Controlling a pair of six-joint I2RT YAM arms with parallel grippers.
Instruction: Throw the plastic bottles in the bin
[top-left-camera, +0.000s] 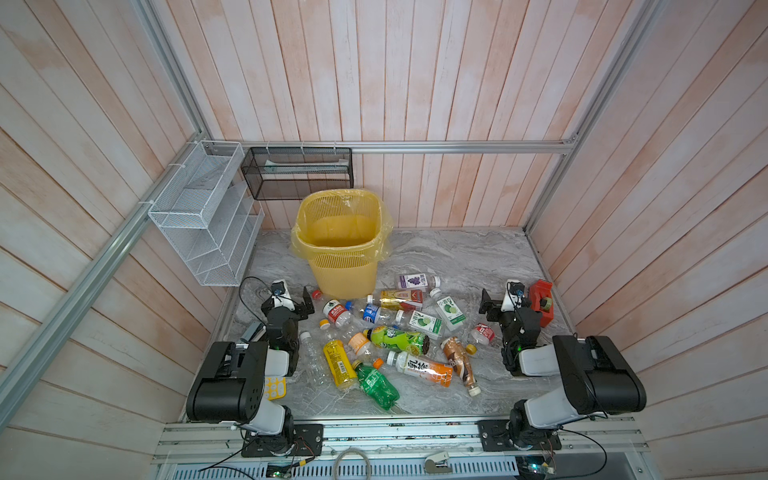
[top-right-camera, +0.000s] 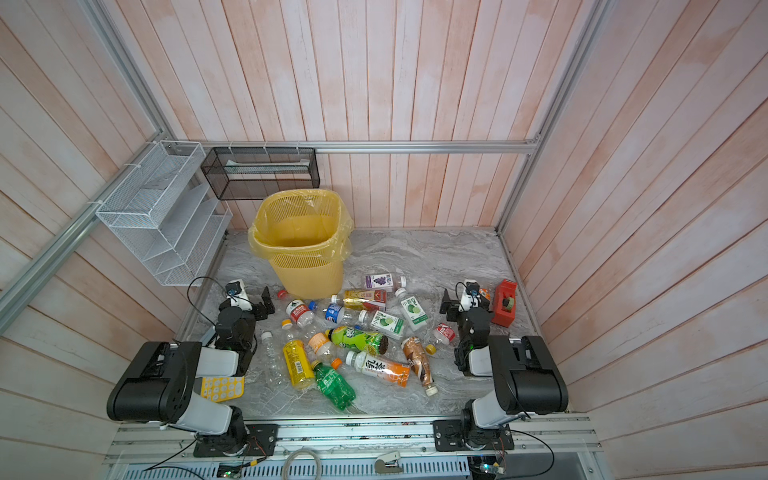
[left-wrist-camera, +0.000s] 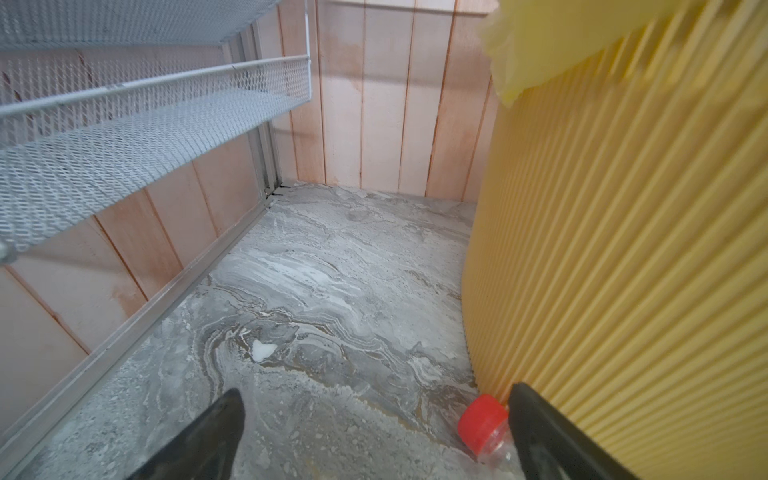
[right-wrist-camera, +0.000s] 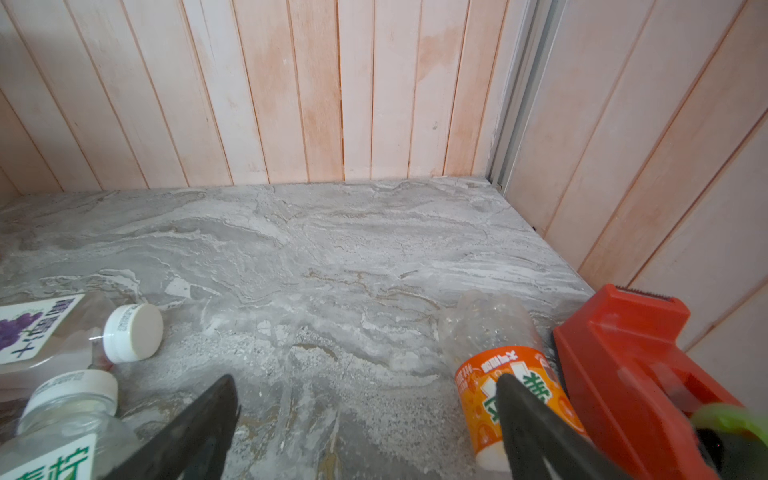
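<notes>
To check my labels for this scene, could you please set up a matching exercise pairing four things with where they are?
Things:
1. bin
2. red tape dispenser
3. white wire rack
4. green soda bottle

Places:
a. hung on the left wall
b. lying flat, near the front
c. standing upright at the back, left of middle
d. far right of the table

Pairs: 1-c, 2-d, 3-a, 4-b.
</notes>
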